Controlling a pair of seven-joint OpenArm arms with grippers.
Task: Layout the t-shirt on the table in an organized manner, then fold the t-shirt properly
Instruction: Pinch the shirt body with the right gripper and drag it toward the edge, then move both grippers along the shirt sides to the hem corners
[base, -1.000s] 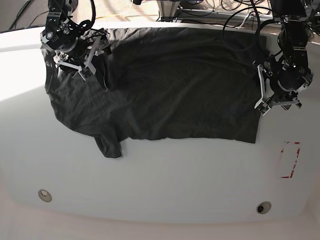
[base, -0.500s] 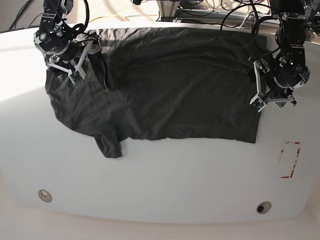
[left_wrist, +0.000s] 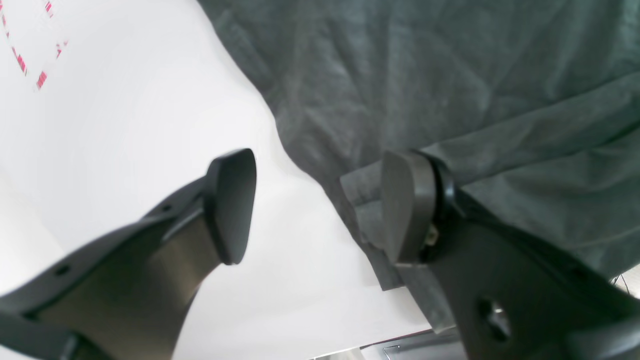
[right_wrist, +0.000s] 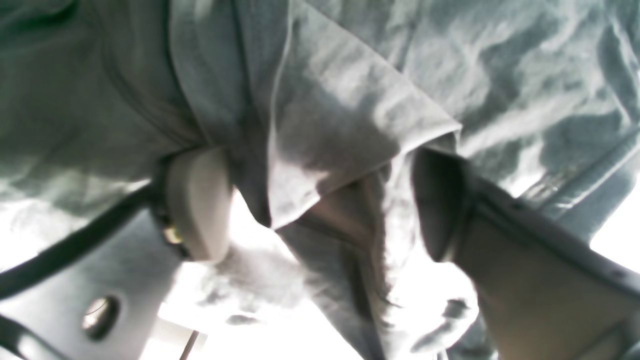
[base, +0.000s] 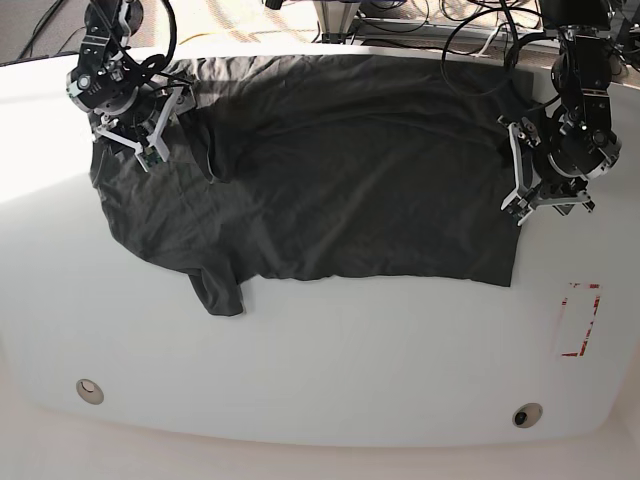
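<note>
The dark grey t-shirt (base: 340, 170) lies spread across the far half of the white table (base: 330, 360), with one sleeve (base: 218, 290) bunched at its near left corner. My left gripper (base: 518, 203) is open at the shirt's right edge. In the left wrist view one of its fingers (left_wrist: 405, 205) is over the hem of the t-shirt (left_wrist: 450, 75) and the other is over bare table (left_wrist: 125, 125). My right gripper (base: 135, 148) is open over the shirt's far left corner. In the right wrist view, a raised fold of cloth (right_wrist: 325, 130) stands between its spread jaws.
A red dashed rectangle (base: 580, 320) marks the table at the near right and also shows in the left wrist view (left_wrist: 30, 65). Two round grommet holes (base: 90, 390) (base: 527, 414) sit near the front edge. Cables (base: 470, 30) and stands crowd the space beyond the far edge.
The left gripper has stayed at the shirt's right edge. The right gripper has shifted slightly left and toward the far corner. The shirt lies much the same.
</note>
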